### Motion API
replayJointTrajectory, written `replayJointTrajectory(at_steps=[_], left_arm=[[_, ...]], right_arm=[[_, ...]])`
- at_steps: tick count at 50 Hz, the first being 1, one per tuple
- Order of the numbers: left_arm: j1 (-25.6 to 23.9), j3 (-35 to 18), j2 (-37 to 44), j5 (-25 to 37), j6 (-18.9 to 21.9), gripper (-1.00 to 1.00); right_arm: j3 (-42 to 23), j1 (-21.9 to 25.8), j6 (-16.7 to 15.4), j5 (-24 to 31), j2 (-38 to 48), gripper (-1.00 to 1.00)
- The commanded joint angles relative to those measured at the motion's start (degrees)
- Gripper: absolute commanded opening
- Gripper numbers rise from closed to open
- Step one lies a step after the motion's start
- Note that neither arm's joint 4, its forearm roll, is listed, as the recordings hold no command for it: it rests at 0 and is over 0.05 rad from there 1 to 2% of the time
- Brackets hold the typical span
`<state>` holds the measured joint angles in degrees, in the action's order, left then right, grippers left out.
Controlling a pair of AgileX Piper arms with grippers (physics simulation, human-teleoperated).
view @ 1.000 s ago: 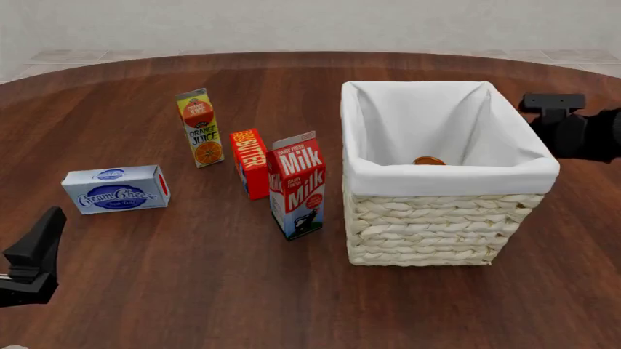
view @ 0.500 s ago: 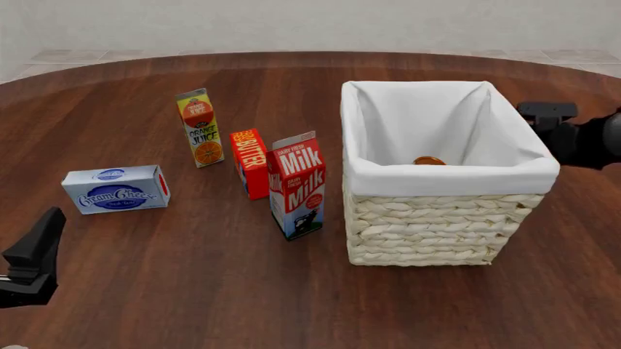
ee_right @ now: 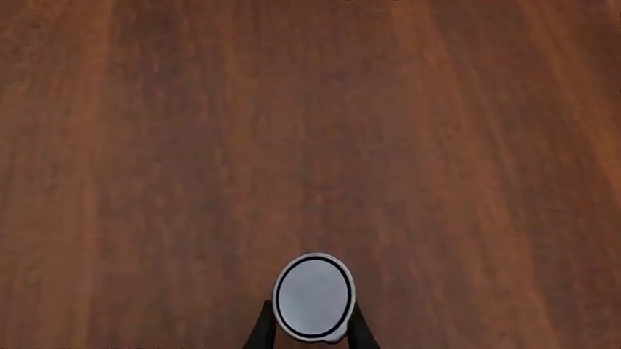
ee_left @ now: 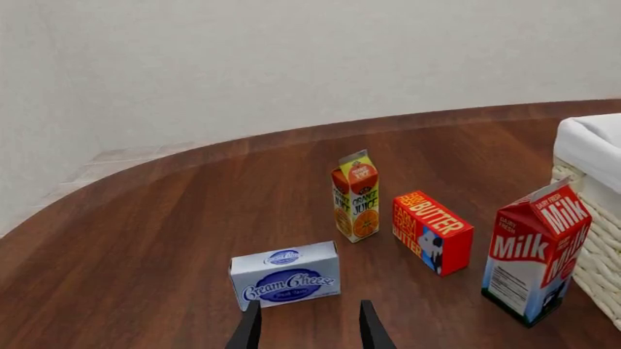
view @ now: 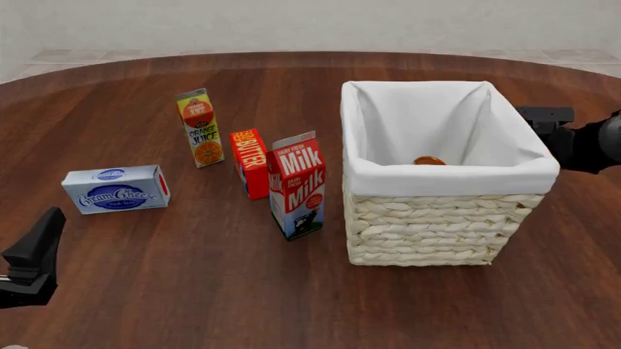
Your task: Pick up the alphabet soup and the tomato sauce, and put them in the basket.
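Note:
In the right wrist view my right gripper (ee_right: 308, 331) has one finger on each side of a small can with a silver-grey top (ee_right: 313, 296), which I take for the tomato sauce. Its label is hidden, and the fingers touch its sides. In the front view the right arm (view: 582, 142) is low beside the right wall of the basket (view: 446, 218), and the can is hidden there. A small orange-brown thing (view: 429, 161) lies on the basket's floor; I cannot tell if it is the alphabet soup. My left gripper (ee_left: 310, 334) is open and empty, at the table's near left (view: 34, 251).
Left of the basket stand a milk carton (view: 299, 185), a red butter box (view: 250, 163) and an orange juice carton (view: 200, 127). A cream cheese box (view: 116, 188) lies further left. The left wrist view also shows the cream cheese (ee_left: 285, 275), butter (ee_left: 432, 231) and milk (ee_left: 537, 251).
My right arm has come lower and a little nearer beside the basket, slowing over the last half second. The left arm and the cartons have not moved.

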<state>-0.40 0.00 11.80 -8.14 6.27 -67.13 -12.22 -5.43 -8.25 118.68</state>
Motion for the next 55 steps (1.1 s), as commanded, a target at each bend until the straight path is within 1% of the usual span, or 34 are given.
replayJointTrajectory(at_steps=[1,7,18,33,49,55], left_arm=[[-0.04,0.0,0.4,-0.38,0.04,1.0],[-0.04,0.0,0.66,-0.62,0.0,1.0],[-0.05,0.0,0.6,-0.54,0.01,1.0],[-0.14,0.0,0.25,-0.13,0.01,1.0],[-0.17,0.0,-0.32,0.32,-0.05,1.0],[-0.21,0.0,-0.59,0.47,-0.11,1.0]], right_arm=[[-0.06,0.08,-0.5,-0.21,-0.68,-1.0],[-0.02,0.05,-1.2,-0.48,-1.04,-1.0],[-0.13,-0.5,-0.77,-0.49,-2.39,-1.0],[-0.65,-0.8,-1.18,0.49,-4.95,-1.0],[-0.14,0.27,-1.95,1.34,-9.06,-1.0],[-0.15,0.41,-1.73,1.75,-10.86,-1.0]])
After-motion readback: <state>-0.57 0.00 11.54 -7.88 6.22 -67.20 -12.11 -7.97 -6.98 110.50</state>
